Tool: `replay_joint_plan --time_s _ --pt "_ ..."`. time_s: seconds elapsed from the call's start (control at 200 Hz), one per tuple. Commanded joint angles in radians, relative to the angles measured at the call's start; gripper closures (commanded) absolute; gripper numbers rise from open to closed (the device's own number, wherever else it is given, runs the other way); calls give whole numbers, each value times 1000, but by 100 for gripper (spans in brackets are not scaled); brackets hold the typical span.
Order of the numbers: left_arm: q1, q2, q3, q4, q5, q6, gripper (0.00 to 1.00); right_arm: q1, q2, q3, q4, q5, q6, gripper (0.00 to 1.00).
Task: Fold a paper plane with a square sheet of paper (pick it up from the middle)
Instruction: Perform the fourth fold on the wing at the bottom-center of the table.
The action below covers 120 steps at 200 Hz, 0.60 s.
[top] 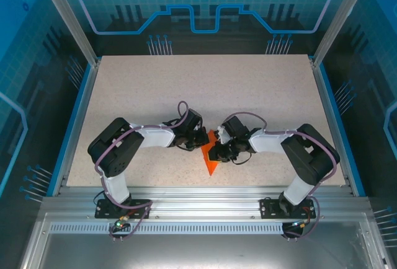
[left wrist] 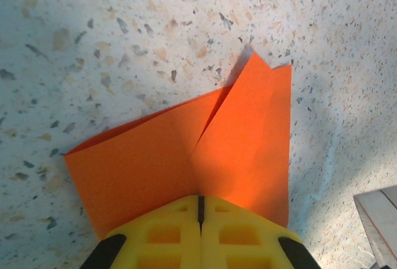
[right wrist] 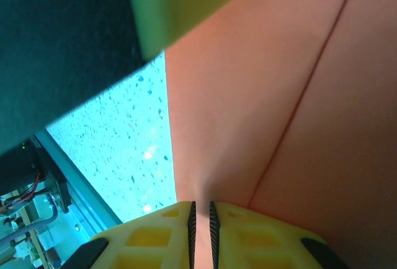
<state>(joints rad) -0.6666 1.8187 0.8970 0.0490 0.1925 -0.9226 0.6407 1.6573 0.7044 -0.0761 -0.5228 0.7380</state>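
Because the creased orange paper (left wrist: 186,157) would likely spring open unaided, left claw (left wrist: 200,204) is clamped shut on it, while right claw is slightly open at the opposite side.

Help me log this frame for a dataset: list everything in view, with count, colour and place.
orange paper: one, bright orange, partly folded to a point, near-middle of the table between the grippers.
table: one, speckled beige, under everything.
enclosure panels: several, translucent blue, at the table's left, far and right sides.
metal rail: one, silver, along the near edge.
arms: two, white and black, based on the rail.
left gripper: one, yellow fingers, shut on the orange paper.
right gripper: one, yellow fingers, slightly open at the orange paper.
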Motion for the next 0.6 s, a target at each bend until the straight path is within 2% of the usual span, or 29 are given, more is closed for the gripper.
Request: replay_joint_plan --time_s 0.0,0.24,0.375,0.595 --pt "-2 16 8 -55 11 22 97 26 -19 -35 45 -27 49 83" --pt "-1 13 13 -55 17 25 97 72 49 -40 92 -38 74 83" --pt "-2 11 14 -58 16 28 97 85 68 -14 -30 75 59 84" --pt "-1 9 14 -65 17 33 97 97 -60 -68 35 44 104 83"
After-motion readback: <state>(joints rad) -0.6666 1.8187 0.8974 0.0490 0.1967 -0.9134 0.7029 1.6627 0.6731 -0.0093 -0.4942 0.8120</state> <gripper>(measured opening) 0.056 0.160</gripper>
